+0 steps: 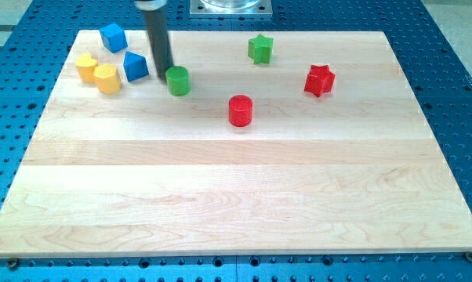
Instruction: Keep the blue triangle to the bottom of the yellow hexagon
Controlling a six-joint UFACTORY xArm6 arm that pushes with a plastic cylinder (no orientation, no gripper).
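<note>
My tip (165, 76) rests on the desk (236, 196) near its upper left, the dark rod rising from it and leaning slightly toward the view's top left until it leaves the frame. There are no jaws here to be spread or pressed together, only this bare rod end. The blue triangle (136, 66) sits just at the tip's 9 o'clock, close beside it, though I cannot tell if they touch. It seems to point toward the view's top, its peak uppermost and its broad face turned to the view's bottom; the small size of the block leaves its long axis unclear. The yellow hexagon (107, 79) lies at the triangle's 8 o'clock, just beside it, so the triangle stands up and to the right of the hexagon. A yellow heart (86, 67) presses against the hexagon's upper left side, at its 10 o'clock. A blue cube (113, 37) sits at the triangle's 11 o'clock, near but apart, close to the desk's top edge. The green cylinder (178, 81) stands just at the tip's 3 o'clock, nearly touching the rod. A red cylinder (240, 110) lies well apart at the tip's 4 o'clock. A green star (260, 48) sits near the top edge at 2 o'clock from the tip, and a red star (319, 80) lies farther out at 3 o'clock.
</note>
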